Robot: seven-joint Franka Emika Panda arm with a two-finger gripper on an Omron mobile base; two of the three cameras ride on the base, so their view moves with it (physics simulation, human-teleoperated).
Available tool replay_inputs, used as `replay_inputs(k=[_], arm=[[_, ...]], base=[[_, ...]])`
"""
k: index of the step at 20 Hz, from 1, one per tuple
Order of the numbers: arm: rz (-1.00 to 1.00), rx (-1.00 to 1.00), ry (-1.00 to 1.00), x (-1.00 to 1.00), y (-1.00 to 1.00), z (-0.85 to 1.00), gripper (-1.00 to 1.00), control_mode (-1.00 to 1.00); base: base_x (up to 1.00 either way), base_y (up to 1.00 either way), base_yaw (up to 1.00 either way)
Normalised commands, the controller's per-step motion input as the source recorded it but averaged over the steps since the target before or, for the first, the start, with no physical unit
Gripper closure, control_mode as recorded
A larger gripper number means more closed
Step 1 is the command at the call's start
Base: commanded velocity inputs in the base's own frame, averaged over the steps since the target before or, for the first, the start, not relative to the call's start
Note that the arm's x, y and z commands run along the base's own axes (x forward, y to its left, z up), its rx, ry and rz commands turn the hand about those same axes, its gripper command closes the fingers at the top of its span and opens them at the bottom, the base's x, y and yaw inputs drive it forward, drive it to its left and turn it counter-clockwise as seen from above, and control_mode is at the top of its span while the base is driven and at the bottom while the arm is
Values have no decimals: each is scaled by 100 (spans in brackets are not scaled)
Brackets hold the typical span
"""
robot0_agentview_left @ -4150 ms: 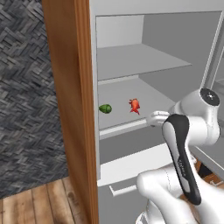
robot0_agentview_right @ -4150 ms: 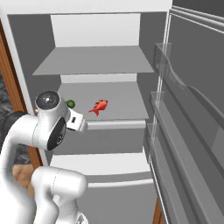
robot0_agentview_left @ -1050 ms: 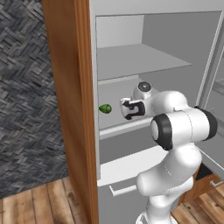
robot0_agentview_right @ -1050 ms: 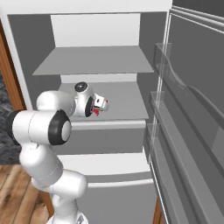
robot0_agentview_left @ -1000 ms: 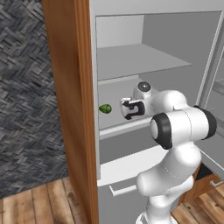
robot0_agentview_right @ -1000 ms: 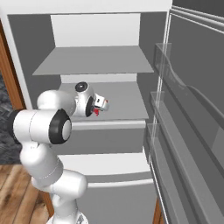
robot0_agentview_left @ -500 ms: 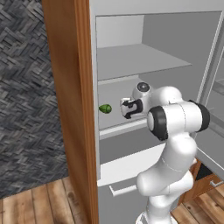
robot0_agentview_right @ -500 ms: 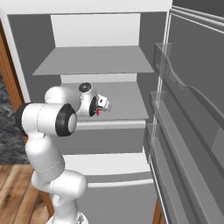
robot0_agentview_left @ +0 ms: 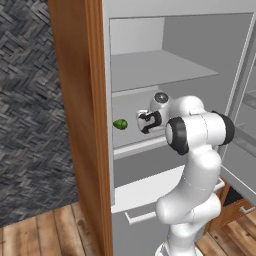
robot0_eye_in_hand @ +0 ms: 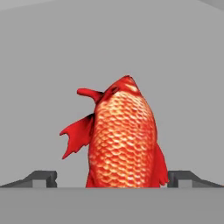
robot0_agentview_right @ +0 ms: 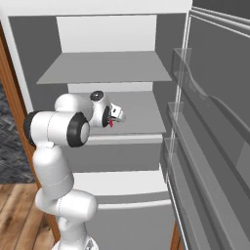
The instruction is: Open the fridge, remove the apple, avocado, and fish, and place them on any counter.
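Arm elbow swung closer; jaws wide, straddling fish (robot0_eye_in_hand: 124, 140) (avocado (robot0_agentview_left: 120, 124) beside), inside fridge (robot0_agentview_right: 122, 73).

Glossy scaly fish (robot0_eye_in_hand: 124, 140), matt fridge (robot0_agentview_right: 132, 63)

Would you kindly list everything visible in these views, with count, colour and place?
fridge: one, silver-grey, door open, grey shelves inside
fish: one, red-orange, on the middle shelf, between the finger tips
avocado: one, dark green, left on the same shelf
wood panel: one, orange-brown, left of the fridge
wall: one, dark grey woven pattern, far left
floor: wooden planks, below
arm: one, white, reaching into the fridge
gripper: one, dark tips, either side of the fish
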Motion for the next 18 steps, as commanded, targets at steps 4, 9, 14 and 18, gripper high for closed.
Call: replay_inputs(k=[4,9,14,18], arm=[[0,0,0,0,0,-27,-100,-100],[0,0,0,0,0,-2,100,-100],[0,0,0,0,0,0,100,-100],[0,0,0,-3,0,0,100,-100]], base=[[0,0,0],[0,0,0],[0,0,0],[0,0,0]])
